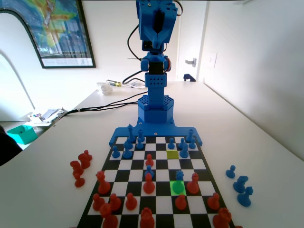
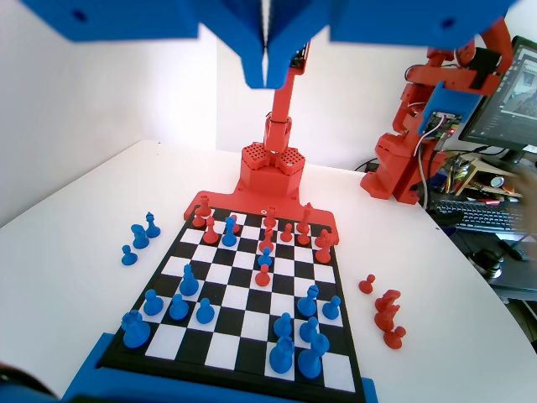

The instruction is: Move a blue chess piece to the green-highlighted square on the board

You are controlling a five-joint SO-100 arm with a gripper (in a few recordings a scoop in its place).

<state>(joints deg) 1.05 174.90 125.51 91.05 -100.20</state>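
While the arm stands raised above the board (image 2: pixel 252 353), its claw (image 2: pixel 265 75) hangs shut, jaws together, holding and touching nothing.

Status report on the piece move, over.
Gripper shut, empty, raised high over the board. Tall blue piece stands in the middle of the green square. Red pieces crowd beside it.

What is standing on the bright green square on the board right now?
The blue chess piece, likely the queen, appears to stand on the green-highlighted square, its base tinted green. The patch of square beneath its base is covered.
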